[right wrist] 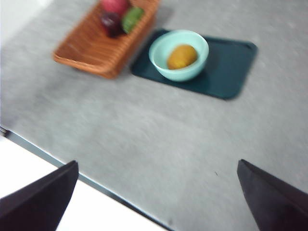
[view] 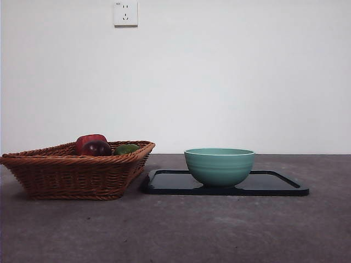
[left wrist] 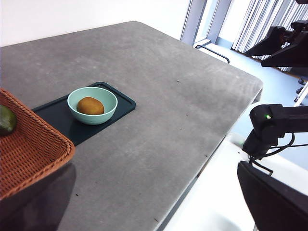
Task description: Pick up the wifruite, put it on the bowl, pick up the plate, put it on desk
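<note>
The wifruite (left wrist: 90,106), an orange-brown fruit, lies inside the mint-teal bowl (left wrist: 92,105) and also shows in the right wrist view as the wifruite (right wrist: 182,56). In the front view the bowl (view: 219,166) hides it. The bowl stands on the plate (view: 274,183), a flat dark rectangular tray on the grey desk (view: 181,230). My right gripper (right wrist: 157,163) hangs open high over the desk's near edge, far from the bowl (right wrist: 179,54). My left gripper (left wrist: 154,166) is open too, raised beside the basket, with nothing in it. Neither arm shows in the front view.
A brown wicker basket (view: 77,170) stands left of the plate, holding a red fruit (view: 90,143), a dark purple one (view: 97,148) and a green one (view: 126,148). The right arm (left wrist: 269,127) waits off the desk's edge. A wall socket (view: 125,13) is behind.
</note>
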